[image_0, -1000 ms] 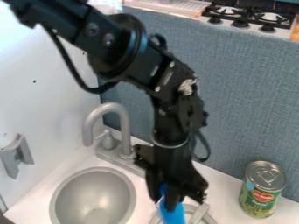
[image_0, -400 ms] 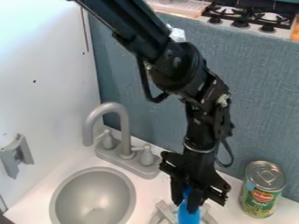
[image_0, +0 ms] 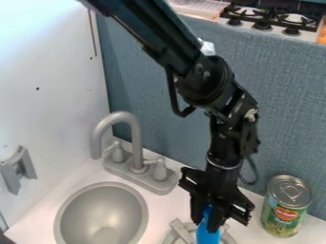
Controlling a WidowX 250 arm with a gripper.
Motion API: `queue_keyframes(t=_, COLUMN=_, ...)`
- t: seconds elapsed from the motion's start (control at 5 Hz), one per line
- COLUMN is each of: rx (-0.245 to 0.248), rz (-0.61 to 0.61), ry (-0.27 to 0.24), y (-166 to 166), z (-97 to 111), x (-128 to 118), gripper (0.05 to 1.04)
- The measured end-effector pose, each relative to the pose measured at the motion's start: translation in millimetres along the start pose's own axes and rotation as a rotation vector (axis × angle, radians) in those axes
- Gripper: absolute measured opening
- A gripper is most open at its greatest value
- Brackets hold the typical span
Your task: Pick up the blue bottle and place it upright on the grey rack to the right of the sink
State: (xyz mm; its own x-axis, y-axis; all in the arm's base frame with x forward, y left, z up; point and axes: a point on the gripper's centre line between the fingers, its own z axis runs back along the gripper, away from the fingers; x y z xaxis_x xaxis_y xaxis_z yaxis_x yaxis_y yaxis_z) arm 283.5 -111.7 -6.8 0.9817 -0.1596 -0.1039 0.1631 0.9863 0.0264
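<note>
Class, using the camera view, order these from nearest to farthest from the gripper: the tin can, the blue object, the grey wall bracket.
1. Blue object: held in the gripper.
2. Tin can: on the counter, at the view's right.
3. Grey wall bracket: on the white wall, at the view's left.

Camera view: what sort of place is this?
Probably a toy kitchen mock-up: a small round sink with a grey faucet, a food can, and a stove behind the blue-grey panel.
</note>
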Motion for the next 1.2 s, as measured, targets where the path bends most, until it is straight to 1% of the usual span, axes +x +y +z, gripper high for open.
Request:
queue_keyframes(t=0.2, rx=0.010, rz=-0.013, ry=0.034, y=0.7, z=-8.4, x=0.7, gripper=0.340)
queue_keyframes(t=0.4, rx=0.010, rz=-0.025, ry=0.036, y=-0.1, z=-9.7, x=4.2, gripper=0.414)
queue_keyframes(t=0.6, rx=0.013, rz=-0.032, ry=0.063, y=-0.1, z=-13.2, x=2.3, gripper=0.721)
queue_keyframes(t=0.8, rx=0.006, rz=-0.032, ry=0.044, y=-1.0, z=-10.9, x=4.8, gripper=0.980)
queue_keyframes(t=1.0, rx=-0.010, rz=-0.003, ry=-0.042, y=0.0, z=19.8, x=-0.4, gripper=1.006)
queue_keyframes(t=1.2, rx=-0.012, rz=0.044, ry=-0.133, y=6.2, z=57.7, x=-16.6, gripper=1.002)
